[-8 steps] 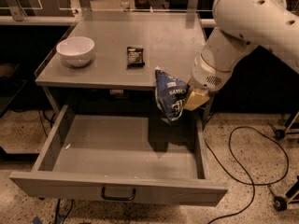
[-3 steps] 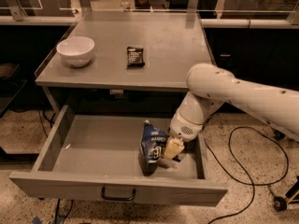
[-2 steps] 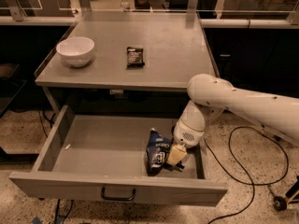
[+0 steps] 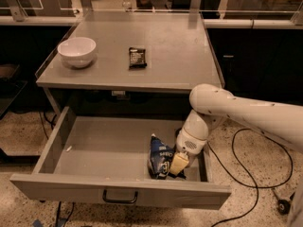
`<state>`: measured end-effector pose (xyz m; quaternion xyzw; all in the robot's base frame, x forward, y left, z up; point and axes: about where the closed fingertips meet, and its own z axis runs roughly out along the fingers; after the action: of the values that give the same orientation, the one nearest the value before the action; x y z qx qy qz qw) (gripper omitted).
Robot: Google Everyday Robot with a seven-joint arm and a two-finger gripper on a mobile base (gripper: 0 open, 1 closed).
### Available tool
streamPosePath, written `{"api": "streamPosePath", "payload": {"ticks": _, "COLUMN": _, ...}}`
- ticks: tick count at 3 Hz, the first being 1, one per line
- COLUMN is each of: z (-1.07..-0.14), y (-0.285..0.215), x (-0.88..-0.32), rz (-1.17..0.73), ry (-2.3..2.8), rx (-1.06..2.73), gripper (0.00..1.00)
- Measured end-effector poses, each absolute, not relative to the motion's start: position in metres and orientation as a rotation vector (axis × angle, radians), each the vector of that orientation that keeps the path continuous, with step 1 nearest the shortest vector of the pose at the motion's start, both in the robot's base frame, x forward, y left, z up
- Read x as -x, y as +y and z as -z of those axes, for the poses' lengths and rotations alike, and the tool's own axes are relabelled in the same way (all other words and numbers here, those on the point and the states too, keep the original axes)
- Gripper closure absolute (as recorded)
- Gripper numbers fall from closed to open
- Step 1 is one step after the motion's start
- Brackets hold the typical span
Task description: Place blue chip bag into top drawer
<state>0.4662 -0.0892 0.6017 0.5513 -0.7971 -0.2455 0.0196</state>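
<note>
The top drawer (image 4: pixel 118 189) is pulled wide open below the table, with its dark pull handle (image 4: pixel 120 198) at the centre of the front panel. The blue chip bag (image 4: pixel 160 161) stands upright inside the drawer at the front right, with its lower edge down at the drawer floor. My gripper (image 4: pixel 176 165) reaches down into the drawer from the right and is shut on the bag's right side; a yellowish fingertip (image 4: pixel 179 163) shows against the bag. The white arm comes in from the right edge.
A white bowl (image 4: pixel 76 51) and a small black wrapped bar (image 4: pixel 138 58) sit on the grey table top (image 4: pixel 175 46). The left part of the drawer floor (image 4: pixel 99 148) is bare. Black cables (image 4: pixel 246 174) lie on the floor at right.
The arm has lowered the blue chip bag from beside the table's edge down into the drawer and shifted it to the front. The bag now stands at the drawer floor.
</note>
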Motion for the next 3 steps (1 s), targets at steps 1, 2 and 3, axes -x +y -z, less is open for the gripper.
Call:
{"api": "streamPosePath", "payload": {"ticks": 1, "z": -0.6017, "y": -0.0892, "x": -0.4662, "rz": 0.762, "ry": -2.473, "rx": -1.711, "gripper": 0.81}}
{"api": "streamPosePath", "payload": {"ticks": 2, "z": -0.6017, "y": -0.0892, "x": -0.4662, "rz": 0.762, "ry": -2.473, "rx": -1.711, "gripper": 0.59}}
{"api": "streamPosePath", "payload": {"ticks": 3, "z": -0.6017, "y": -0.0892, "x": -0.4662, "rz": 0.762, "ry": -2.473, "rx": -1.711, "gripper": 0.36}}
